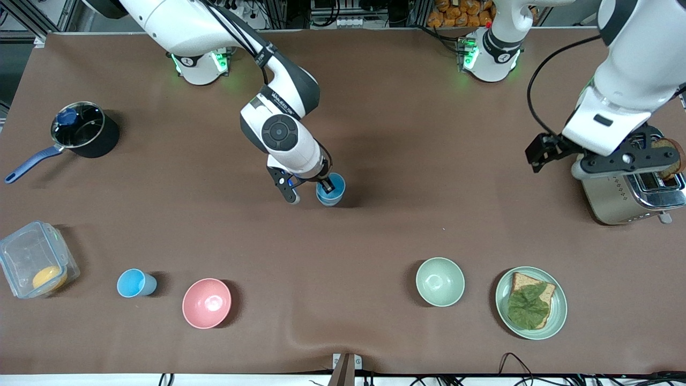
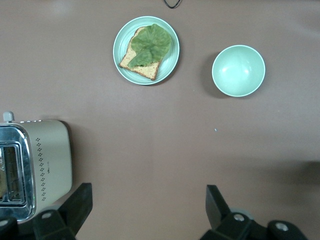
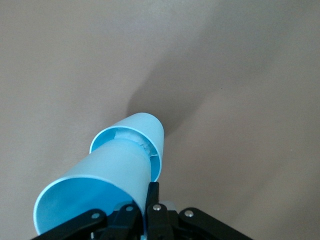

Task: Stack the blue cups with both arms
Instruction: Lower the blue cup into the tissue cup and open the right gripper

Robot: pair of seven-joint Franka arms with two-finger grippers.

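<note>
My right gripper (image 1: 325,187) is at the middle of the table, shut on the wall of a bright blue cup (image 1: 331,190), one finger inside the rim and one outside. In the right wrist view this held cup (image 3: 100,185) is tilted, with its base inside a second blue cup (image 3: 150,131) that stands on the table; my right gripper (image 3: 148,194) pinches its rim. A third, paler blue cup (image 1: 136,283) stands alone near the front edge, beside the pink bowl. My left gripper (image 1: 540,152) is open and empty, up in the air beside the toaster; it also shows in the left wrist view (image 2: 148,201).
A pink bowl (image 1: 207,303), a pale green bowl (image 1: 440,281) and a plate (image 1: 557,316) with bread and lettuce stand near the front edge. A toaster (image 1: 616,198) is at the left arm's end. A black pot (image 1: 96,142) and a clear box (image 1: 21,252) are at the right arm's end.
</note>
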